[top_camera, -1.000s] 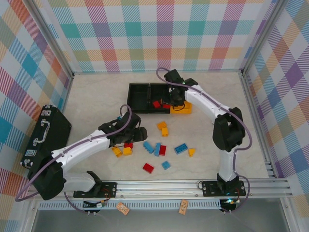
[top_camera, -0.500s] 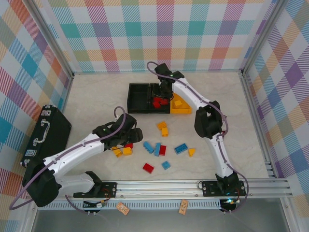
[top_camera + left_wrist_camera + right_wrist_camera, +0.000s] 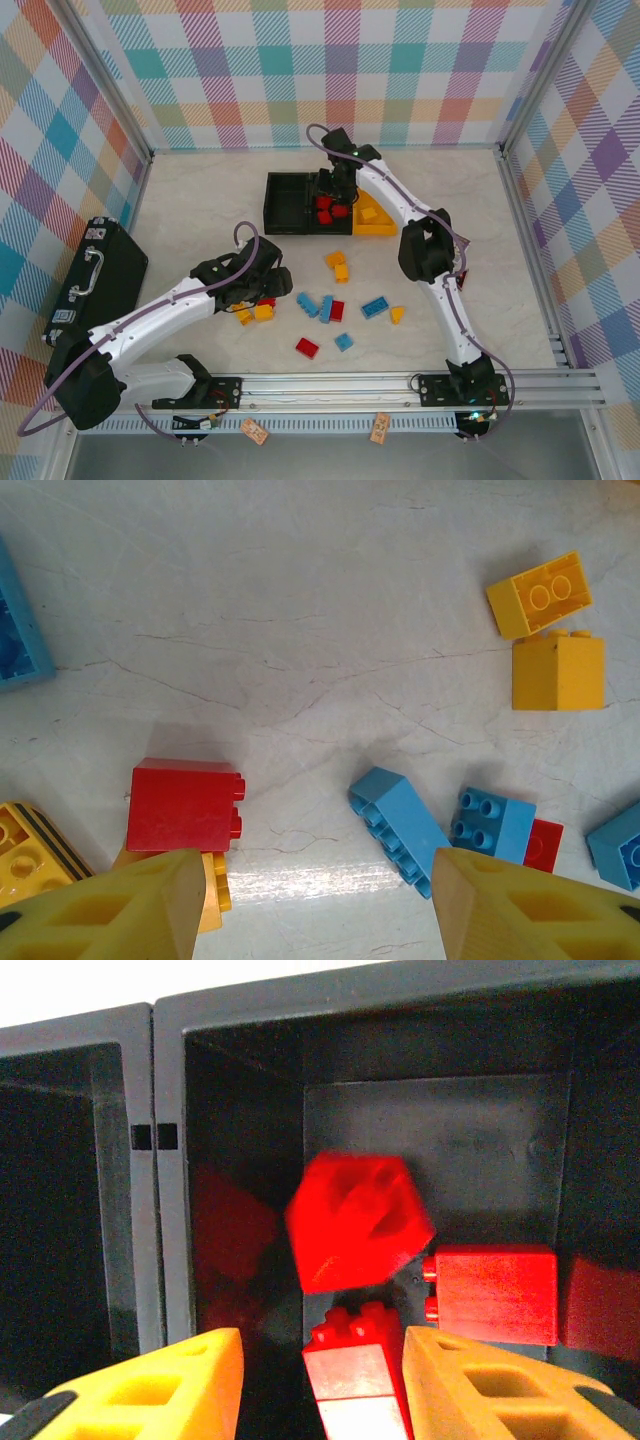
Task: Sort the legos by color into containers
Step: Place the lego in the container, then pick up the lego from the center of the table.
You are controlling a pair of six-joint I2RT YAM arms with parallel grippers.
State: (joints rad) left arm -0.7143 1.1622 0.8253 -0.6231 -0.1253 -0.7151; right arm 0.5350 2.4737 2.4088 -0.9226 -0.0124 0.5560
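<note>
My right gripper (image 3: 322, 1360) hangs open over the middle black container (image 3: 240, 1090). A blurred red lego (image 3: 358, 1220) is loose below it, apart from both fingers. Two more red legos (image 3: 495, 1293) lie in that bin, one (image 3: 355, 1370) straight under the gap between the fingers. From above, the right gripper (image 3: 335, 195) is over this bin (image 3: 312, 228), with the other black container (image 3: 285, 200) to its left and the yellow one (image 3: 375, 222) to its right. My left gripper (image 3: 315, 880) is open low over bare table, between a red lego (image 3: 185, 805) and a blue one (image 3: 405, 825).
Loose legos are scattered mid-table: yellow (image 3: 337, 265), blue (image 3: 308, 304), red (image 3: 337, 310), blue (image 3: 375, 307), yellow (image 3: 397, 314), red (image 3: 307, 347). A black suitcase (image 3: 95, 275) lies at the left. Metal frame rails (image 3: 400, 382) run along the near edge.
The right gripper swung left from the yellow bin's edge to the middle black bin, opened and let go of a red lego. The left arm shifted slightly left.
</note>
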